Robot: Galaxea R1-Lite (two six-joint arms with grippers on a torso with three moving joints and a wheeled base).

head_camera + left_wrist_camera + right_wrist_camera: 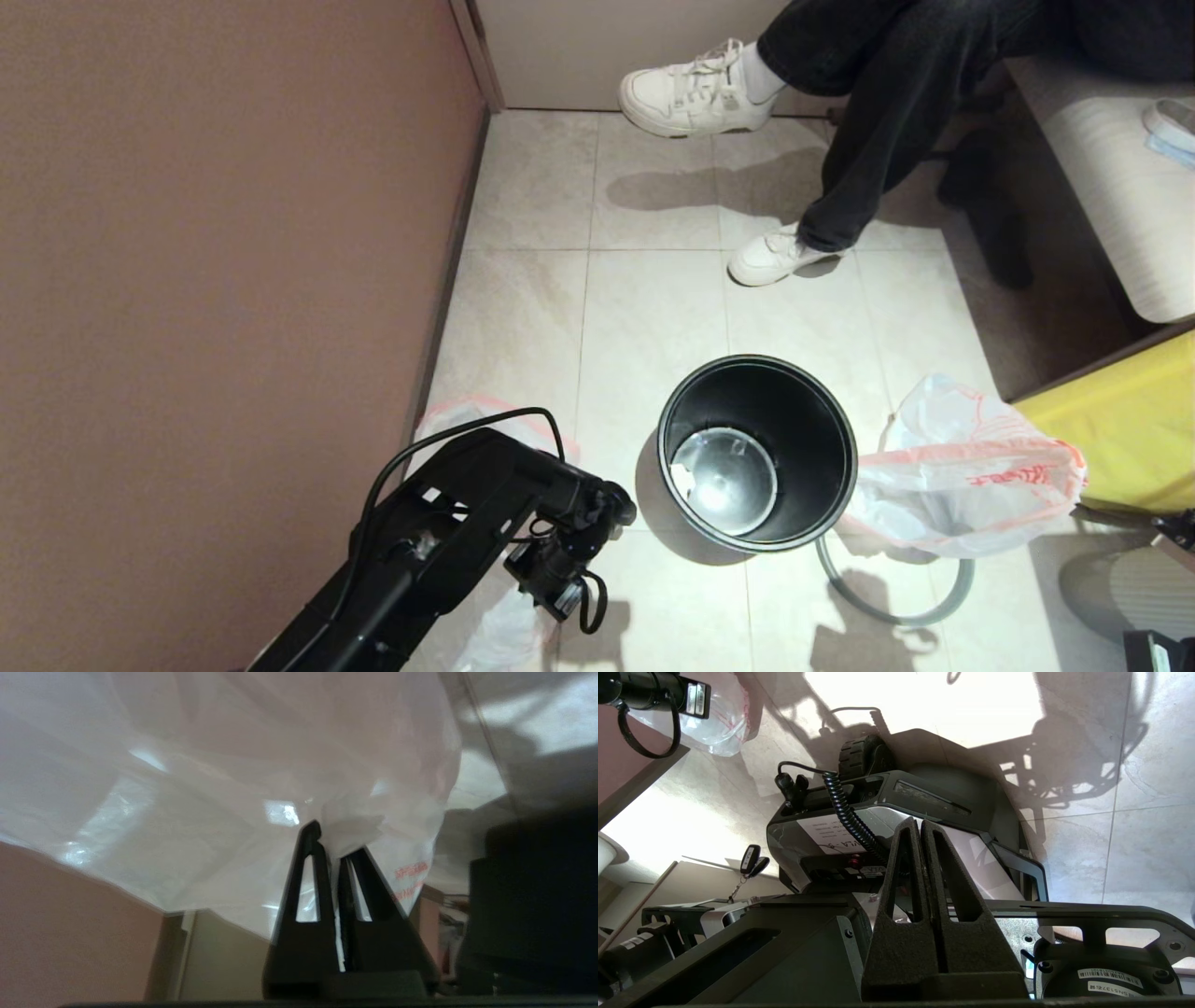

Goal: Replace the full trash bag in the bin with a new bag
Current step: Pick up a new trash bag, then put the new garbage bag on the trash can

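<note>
The bin (756, 453), a round black tub, stands unlined on the tiled floor. Its grey hoop (896, 611) lies on the floor beside it, partly under the full trash bag (966, 481), a bulky whitish bag with a pink-red edge to the bin's right. The new bag (446, 422) is thin clear film lying by the wall, mostly hidden beneath my left arm (467, 523). In the left wrist view my left gripper (334, 842) is shut on a bunched fold of the new bag (233, 788). My right gripper (920, 823) is shut on nothing, parked high over my own base.
A seated person's legs and white shoes (775, 257) are just beyond the bin. A brown wall (215, 280) runs along the left. A bench (1111, 168) and a yellow surface (1130, 420) are at the right. Open tiles lie in front of the bin.
</note>
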